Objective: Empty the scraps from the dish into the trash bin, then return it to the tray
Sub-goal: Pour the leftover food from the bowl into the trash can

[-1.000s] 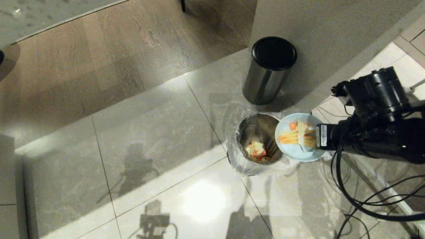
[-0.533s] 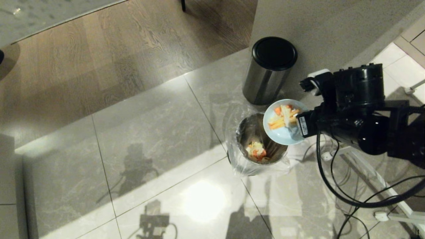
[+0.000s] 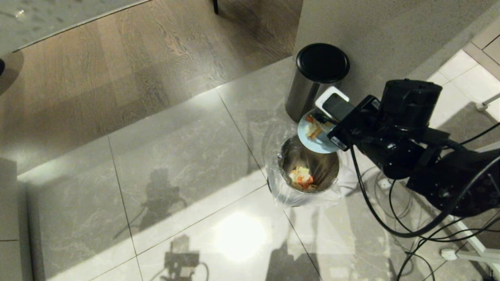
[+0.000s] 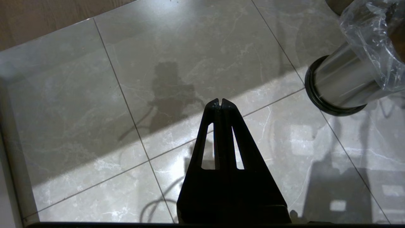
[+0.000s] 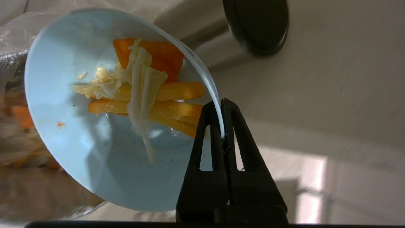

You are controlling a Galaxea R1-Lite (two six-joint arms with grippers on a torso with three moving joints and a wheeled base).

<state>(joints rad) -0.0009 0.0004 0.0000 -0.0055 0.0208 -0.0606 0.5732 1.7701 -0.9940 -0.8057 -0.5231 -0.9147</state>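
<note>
Item: dish (image 3: 315, 137), light blue, tilted over the far rim of the trash bin (image 3: 308, 168); right gripper (image 5: 222, 106) pinching its rim. Scraps (image 5: 148, 95) cling inside. Left gripper (image 4: 220, 103) pressed together, idle. Advice: tip steeper, mouth kept above the opening.

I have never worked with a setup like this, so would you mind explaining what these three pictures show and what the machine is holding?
It is a two-armed robot on wheels. One picture looks down from its head; the other two come from cameras behind each claw. On the grey tiled floor stand a small open steel trash bin lined with clear plastic and a black-lidded steel bin. The right claw is shut on the rim of a small light-blue bowl, tipped over the open bin, with yellow sticks and orange carrot pieces inside. The left claw is shut, holding nothing, above the floor.
</note>
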